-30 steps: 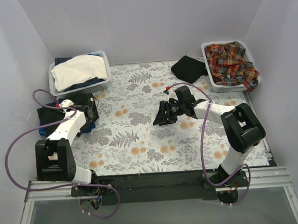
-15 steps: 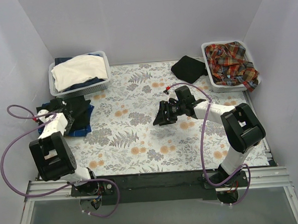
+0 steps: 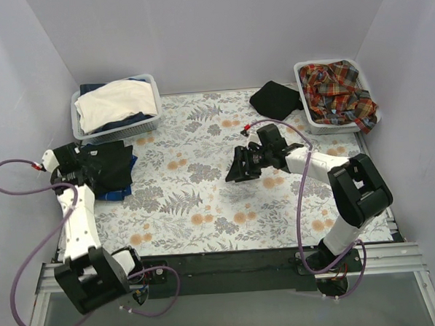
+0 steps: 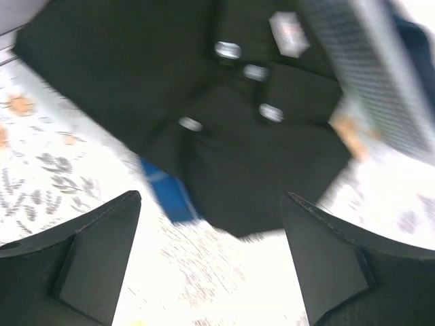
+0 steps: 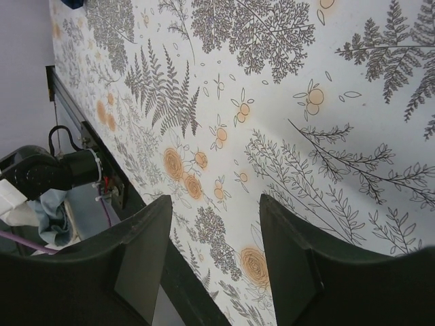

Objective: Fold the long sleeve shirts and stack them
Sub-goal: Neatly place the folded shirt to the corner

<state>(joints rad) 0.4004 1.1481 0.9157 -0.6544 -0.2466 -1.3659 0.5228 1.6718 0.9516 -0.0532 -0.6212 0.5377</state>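
On the left side of the flowery table point(image 3: 205, 200) lies the black shirt point(image 4: 258, 156), just past the left gripper point(image 4: 211, 200), whose fingers are wide apart and empty, and the right gripper point(image 5: 214, 204) hangs over the table's middle, spread and empty too.

The black shirt point(image 3: 107, 167) is lying over a blue garment point(image 3: 115, 192) at the table's point(image 3: 205, 215) nine o'clock, with the left gripper point(image 3: 81, 161) hovering at its nine o'clock side. The right gripper point(image 3: 239, 166) is hanging near centre. Red-orange plaid shirts point(image 3: 336, 87) are spilling from a basket point(image 3: 311, 118) at one o'clock.
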